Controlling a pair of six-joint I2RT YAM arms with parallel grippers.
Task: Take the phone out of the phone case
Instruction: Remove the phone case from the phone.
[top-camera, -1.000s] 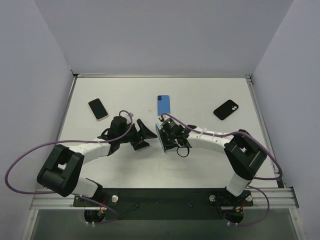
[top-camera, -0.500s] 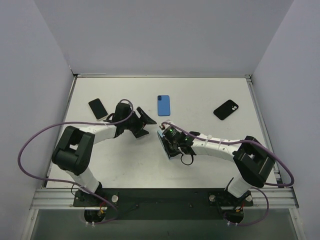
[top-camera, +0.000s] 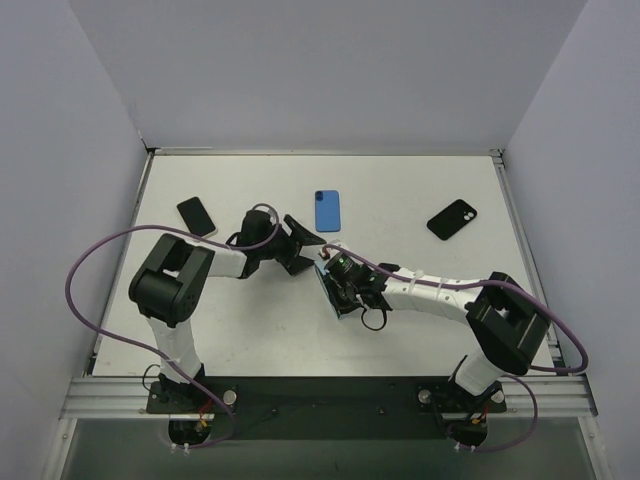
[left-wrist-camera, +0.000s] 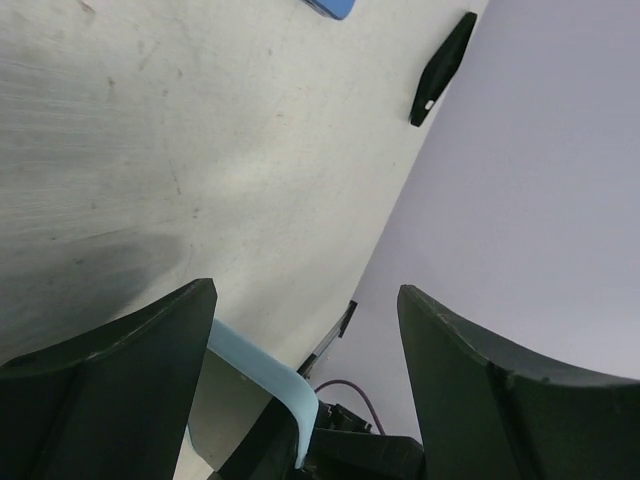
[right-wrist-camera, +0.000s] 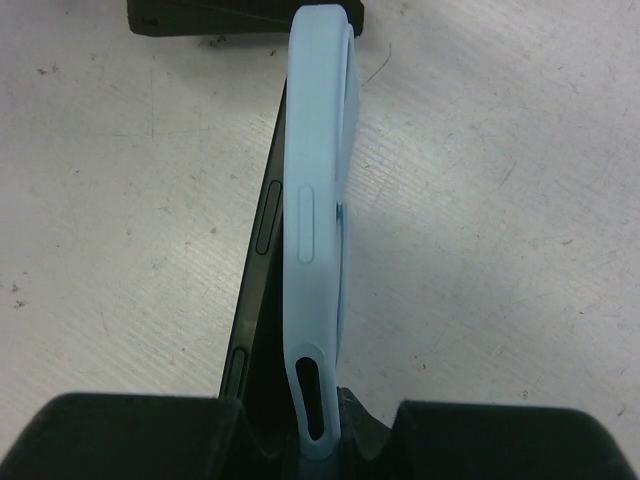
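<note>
My right gripper is shut on the near end of the light-blue phone case, holding it on edge just above the table. The dark phone lies against the case's left side. At the gripped end it stands clear of the case, and at the far end it still meets it. My left gripper is open just left of the case's far end. In the left wrist view a corner of the case shows between the left gripper's fingers, close to the left finger.
A blue phone lies flat behind the grippers. A black phone lies at the back left and another black one at the back right. Purple cables loop beside both arms. White walls enclose the table.
My left gripper has swung back and to the right, up to the case's far end, its jaws narrowing slightly. The right gripper drew the case slightly nearer, then held still.
</note>
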